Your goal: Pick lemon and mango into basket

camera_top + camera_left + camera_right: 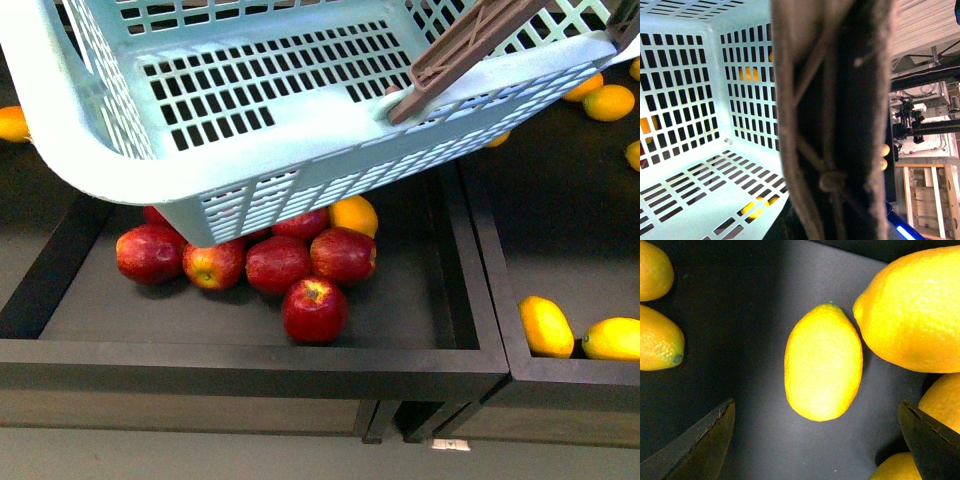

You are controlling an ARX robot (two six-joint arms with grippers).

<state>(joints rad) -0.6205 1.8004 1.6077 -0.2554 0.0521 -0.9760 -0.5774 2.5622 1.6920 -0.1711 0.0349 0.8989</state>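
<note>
Now right hand (816, 405) wide open, empty; lemon (823, 362) long axis across grip; left hand unclear.

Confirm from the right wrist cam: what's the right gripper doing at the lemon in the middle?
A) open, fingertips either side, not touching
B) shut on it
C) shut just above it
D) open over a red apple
A: the right gripper is open, its dark fingertips wide apart either side of the lemon, with bare tray floor between each fingertip and the fruit.
</note>
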